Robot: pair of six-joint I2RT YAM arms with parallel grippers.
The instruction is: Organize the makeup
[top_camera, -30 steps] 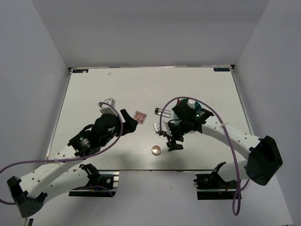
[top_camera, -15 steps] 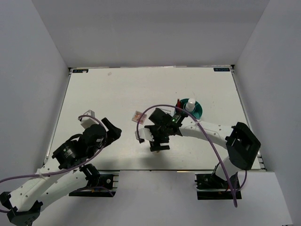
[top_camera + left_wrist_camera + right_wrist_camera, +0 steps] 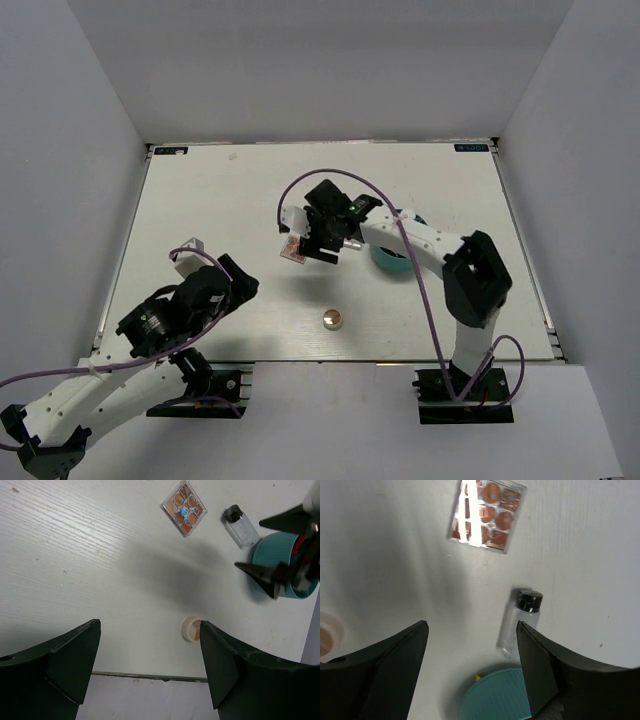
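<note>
The square pinkish palette (image 3: 293, 250) (image 3: 487, 516) lies flat left of the middle of the table. A clear bottle with a black cap (image 3: 520, 622) (image 3: 240, 526) lies on its side between the palette and the teal container (image 3: 500, 697). The small round compact (image 3: 332, 319) (image 3: 191, 629) sits alone near the front edge. My right gripper (image 3: 318, 246) (image 3: 472, 670) hovers open above the bottle and palette, holding nothing. Back at the near left, my left gripper (image 3: 238, 277) (image 3: 150, 670) is open and empty too.
The teal round container (image 3: 388, 258) (image 3: 282, 565) stands right of the bottle, half hidden under the right arm, with something red (image 3: 301, 542) inside it. The table's front edge (image 3: 150, 675) runs just below the compact.
My right arm has swung from the near middle back and leftward to above the palette and bottle, uncovering the compact. My left arm has pulled back toward the near left.
</note>
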